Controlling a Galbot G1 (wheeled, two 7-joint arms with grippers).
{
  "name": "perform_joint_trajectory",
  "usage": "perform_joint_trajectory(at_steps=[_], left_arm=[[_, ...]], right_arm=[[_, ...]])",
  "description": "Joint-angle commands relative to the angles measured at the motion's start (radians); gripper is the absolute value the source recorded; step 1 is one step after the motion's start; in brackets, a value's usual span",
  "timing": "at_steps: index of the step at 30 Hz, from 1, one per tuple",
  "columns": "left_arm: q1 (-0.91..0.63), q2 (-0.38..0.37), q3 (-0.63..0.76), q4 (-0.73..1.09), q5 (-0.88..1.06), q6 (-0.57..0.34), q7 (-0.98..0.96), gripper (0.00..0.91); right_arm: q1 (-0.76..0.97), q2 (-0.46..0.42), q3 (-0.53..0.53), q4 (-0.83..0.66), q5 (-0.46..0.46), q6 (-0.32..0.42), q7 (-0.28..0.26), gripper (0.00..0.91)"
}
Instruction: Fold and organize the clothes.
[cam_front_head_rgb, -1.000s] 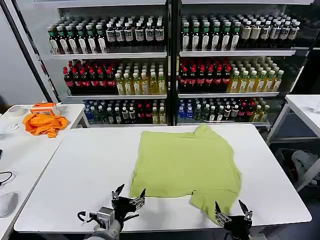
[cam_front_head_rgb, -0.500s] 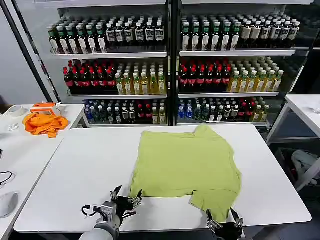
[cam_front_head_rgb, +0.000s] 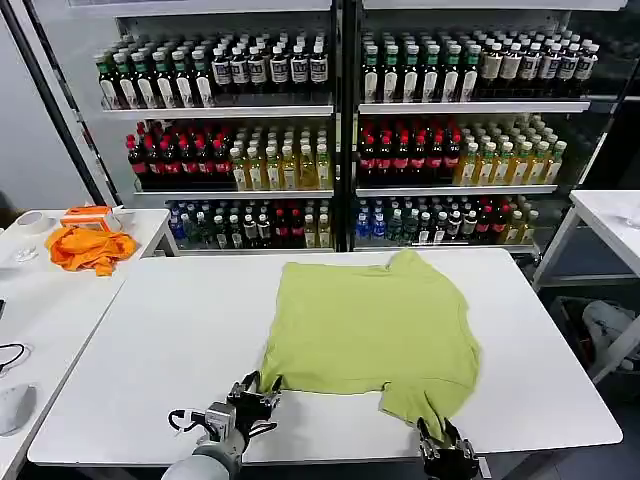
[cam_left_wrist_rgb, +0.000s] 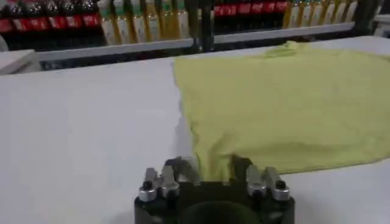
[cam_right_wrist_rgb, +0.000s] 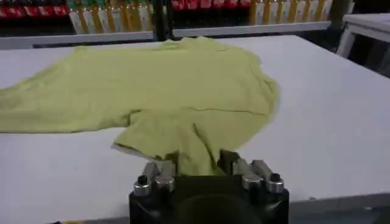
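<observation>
Head view — both grippers' fingers pinch T-shirt (cam_front_head_rgb: 375, 325) near edge.

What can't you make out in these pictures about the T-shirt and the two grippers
- T-shirt: printed graphic not visible; plain side faces up in the head view.
- Left gripper: the near hem corner lies between its fingers; the wrist mount hides how much of it they pinch.
- Right gripper: the same at the near sleeve.
- Bottle labels: too small to read.
</observation>
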Motion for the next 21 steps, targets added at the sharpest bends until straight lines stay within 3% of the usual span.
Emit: perform_joint_trajectory(at_steps=[1,21], left_arm=[[0.001,0.003,-0.007,0.001,-0.04,0.009,0.004,0.02],[0.21,0.032,-0.108,-0.353,-0.092,-0.03,0.009,0.02]], right_arm=[[0.0,0.001,-0.001,0.002,0.011,-0.006,0.006,0.0],[-0.088,-0.066,0.124,0.263,0.025,0.008,-0.021,0.0]])
